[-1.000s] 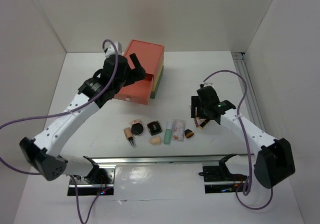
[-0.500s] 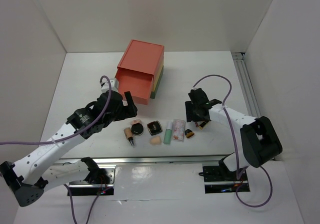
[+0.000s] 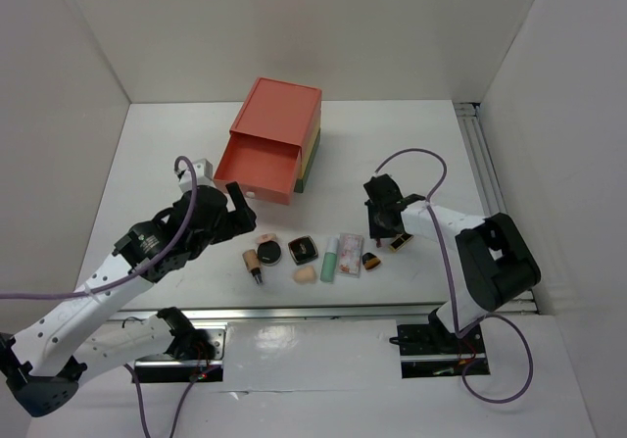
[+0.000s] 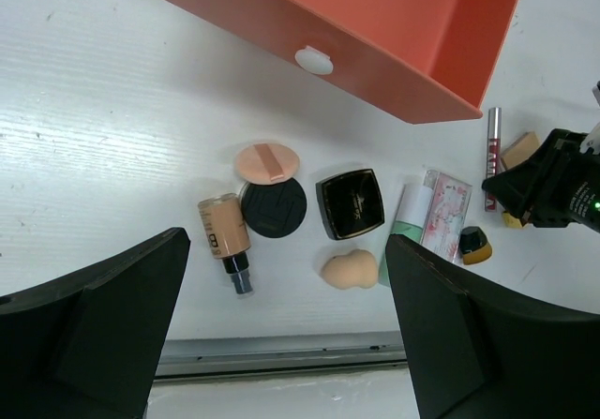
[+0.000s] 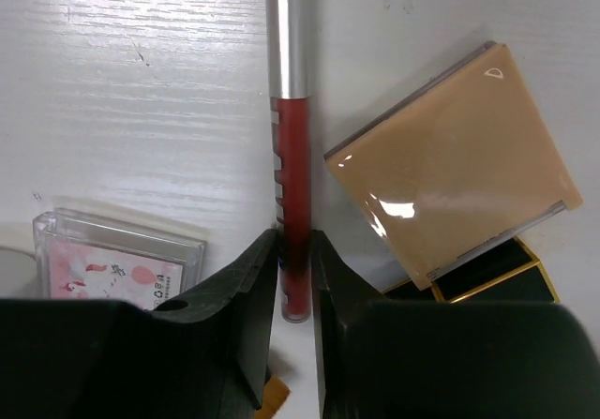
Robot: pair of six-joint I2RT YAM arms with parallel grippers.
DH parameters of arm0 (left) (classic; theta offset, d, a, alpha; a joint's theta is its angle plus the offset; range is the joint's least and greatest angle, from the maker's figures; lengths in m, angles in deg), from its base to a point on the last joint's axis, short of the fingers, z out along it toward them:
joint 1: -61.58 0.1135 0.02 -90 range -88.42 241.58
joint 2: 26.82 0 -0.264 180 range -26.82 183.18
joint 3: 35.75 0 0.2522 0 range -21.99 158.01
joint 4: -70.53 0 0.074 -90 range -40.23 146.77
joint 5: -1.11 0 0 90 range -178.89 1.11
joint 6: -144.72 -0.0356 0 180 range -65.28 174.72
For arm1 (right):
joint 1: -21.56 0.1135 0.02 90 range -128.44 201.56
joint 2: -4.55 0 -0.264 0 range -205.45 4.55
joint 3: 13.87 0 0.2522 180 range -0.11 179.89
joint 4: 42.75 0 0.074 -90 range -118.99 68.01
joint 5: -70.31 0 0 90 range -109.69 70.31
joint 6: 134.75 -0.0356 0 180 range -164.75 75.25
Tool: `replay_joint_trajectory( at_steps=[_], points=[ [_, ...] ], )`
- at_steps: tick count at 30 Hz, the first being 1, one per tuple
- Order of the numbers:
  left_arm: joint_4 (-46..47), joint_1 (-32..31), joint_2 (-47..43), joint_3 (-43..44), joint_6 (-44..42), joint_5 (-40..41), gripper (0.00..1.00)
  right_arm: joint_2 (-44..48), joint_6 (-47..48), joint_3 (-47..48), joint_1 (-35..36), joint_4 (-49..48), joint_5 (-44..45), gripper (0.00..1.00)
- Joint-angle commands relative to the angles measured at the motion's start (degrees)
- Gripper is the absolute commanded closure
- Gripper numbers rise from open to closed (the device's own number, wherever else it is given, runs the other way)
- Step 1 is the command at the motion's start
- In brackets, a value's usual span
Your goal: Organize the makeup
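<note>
The makeup lies in a row near the table's front edge: a tan tube [image 3: 252,261], a round black compact [image 3: 269,253], a square black compact [image 3: 304,250], a beige sponge [image 3: 304,274], a mint-green tube [image 3: 330,258] and a pink sachet [image 3: 350,257]. My right gripper [image 5: 295,250] is down on the table, shut on a red lip gloss [image 5: 289,147] with a silver cap. A tan square compact [image 5: 450,166] lies just right of it. My left gripper [image 4: 286,241] hangs open high above the row, holding nothing.
The red-yellow-green drawer box [image 3: 284,115] stands at the back, its red top drawer [image 3: 257,169] pulled out. A small black and gold item [image 3: 371,261] lies beside the sachet. A metal rail [image 3: 313,313] runs along the front edge.
My right gripper has closed on the lip gloss. My left arm has drawn back from the drawer box toward the near left, still open.
</note>
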Motion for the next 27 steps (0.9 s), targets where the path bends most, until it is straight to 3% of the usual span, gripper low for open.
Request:
replay_joint_trajectory(
  at_steps=[1,3,8,16,20,23,27],
  points=[
    [-0.6,0.3,-0.1,0.5,1.5,1.8,0.0,-0.8,-0.5,-0.5,0.5,-2.4,1.3,0.73],
    [-0.6,0.3,-0.1,0.5,1.5,1.8,0.0,-0.8,0.1,-0.5,0.5,-2.9,2.1,0.84],
    [-1.1,0.3,-0.1,0.5,2.2,2.4,0.0,3.4,2.1,0.6,0.5,-2.9,0.2,1.0],
    [-1.6,0.8,-0.1,-0.1,2.2,1.8,0.0,11.6,11.3,13.7,1.1,-3.5,-9.0,1.0],
    [-2.2,0.8,-0.1,-0.6,3.4,1.8,0.0,12.8,20.0,22.5,1.8,-5.0,-18.0,1.0],
    [-3.6,1.4,-0.1,-1.1,4.0,1.8,0.0,8.6,23.2,30.9,3.8,-4.4,-26.4,1.0],
    [-4.9,2.1,-0.1,-0.6,4.0,2.4,0.0,-0.3,32.3,41.8,11.3,0.4,-29.1,1.0]
  ],
)
